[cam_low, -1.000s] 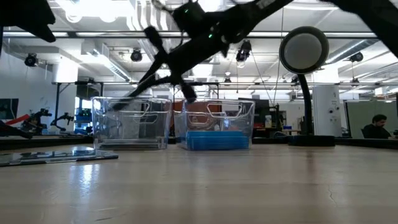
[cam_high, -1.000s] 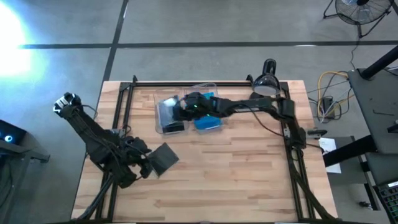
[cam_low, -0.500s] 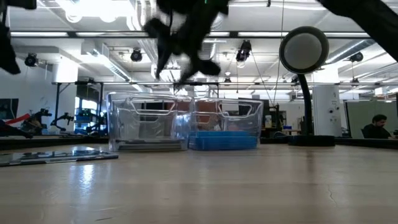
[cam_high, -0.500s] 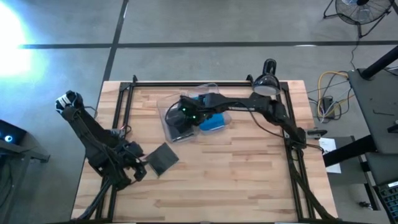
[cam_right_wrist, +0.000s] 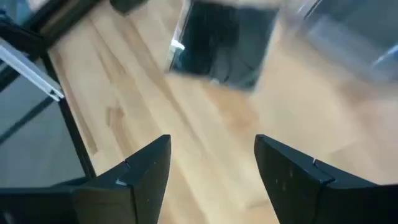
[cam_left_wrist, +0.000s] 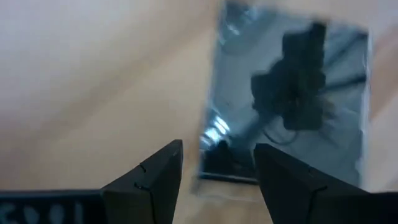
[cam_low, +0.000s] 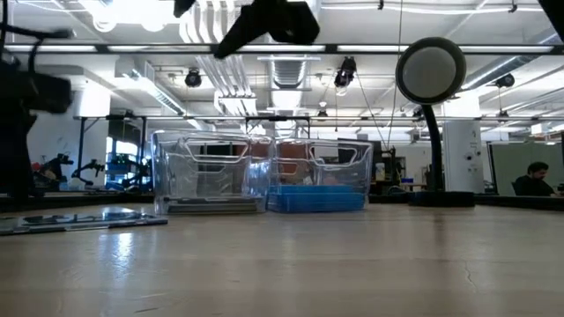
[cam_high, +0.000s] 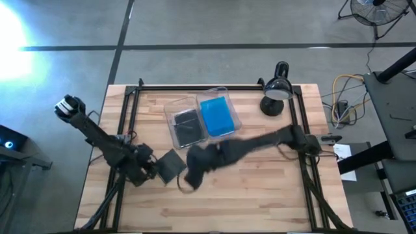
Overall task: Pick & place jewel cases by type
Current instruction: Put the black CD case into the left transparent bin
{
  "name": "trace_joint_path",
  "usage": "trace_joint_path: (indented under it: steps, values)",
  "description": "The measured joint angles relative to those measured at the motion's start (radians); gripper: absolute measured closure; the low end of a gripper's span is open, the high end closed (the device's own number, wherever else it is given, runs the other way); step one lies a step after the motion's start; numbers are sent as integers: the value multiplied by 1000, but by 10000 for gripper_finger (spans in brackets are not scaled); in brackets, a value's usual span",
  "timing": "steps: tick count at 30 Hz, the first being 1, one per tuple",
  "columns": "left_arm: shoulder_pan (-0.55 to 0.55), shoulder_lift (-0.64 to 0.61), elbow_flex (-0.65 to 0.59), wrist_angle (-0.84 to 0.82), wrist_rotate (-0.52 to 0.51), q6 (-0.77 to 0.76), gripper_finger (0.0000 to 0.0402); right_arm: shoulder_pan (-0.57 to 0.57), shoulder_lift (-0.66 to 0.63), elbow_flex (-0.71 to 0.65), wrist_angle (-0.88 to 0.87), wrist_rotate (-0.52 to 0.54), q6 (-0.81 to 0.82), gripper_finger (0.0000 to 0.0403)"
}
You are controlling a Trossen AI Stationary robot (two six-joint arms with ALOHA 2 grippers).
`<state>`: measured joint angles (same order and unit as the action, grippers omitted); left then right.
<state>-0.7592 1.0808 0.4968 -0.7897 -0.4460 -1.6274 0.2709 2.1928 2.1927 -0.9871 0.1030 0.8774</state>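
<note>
A dark grey jewel case (cam_high: pixel 171 165) lies flat on the table near the left; it also shows in the low view (cam_low: pixel 79 218). My left gripper (cam_high: pixel 154 170) is open at that case's left edge, and its fingers stand on either side of the case's near corner (cam_left_wrist: pixel 208 168). My right gripper (cam_high: pixel 188 179) is open and empty above the table, just right of the same case (cam_right_wrist: pixel 224 43). Another dark case (cam_high: pixel 187 127) lies in the left clear tray. Blue cases (cam_high: pixel 216 116) lie stacked in the right clear tray.
The two clear trays (cam_low: pixel 167 150) (cam_low: pixel 357 158) stand side by side at the table's far middle. A black desk lamp (cam_high: pixel 275 91) stands at the far right. Black rails (cam_high: pixel 130 104) run along the table's left, right and far edges.
My right gripper has left the trays and swung toward the table's near edge, ending beside the loose dark case. The two trays have slid a little toward the right and turned. My left gripper has edged toward the loose dark case.
</note>
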Motion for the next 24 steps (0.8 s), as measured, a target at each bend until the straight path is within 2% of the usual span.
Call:
trace_joint_path:
  steps: [3,5,7,11,17,20,24]
  values:
    - [52,-16,-99,219,98,24,223,58,27,-84,132,2,154,177]
    - [53,-23,-125,287,97,-17,223,76,42,-134,206,34,227,177]
    - [39,-25,-126,295,41,-43,223,76,68,-179,294,77,280,177]
    - [49,-24,-100,301,-69,-36,223,60,111,-224,395,80,338,178]
    - [48,100,-117,505,-58,-10,223,77,106,-223,321,97,351,179]
    - [28,142,-60,451,-120,-1,223,73,103,-223,267,160,354,179]
    - [27,142,87,164,-329,2,225,70,91,-223,265,171,355,179]
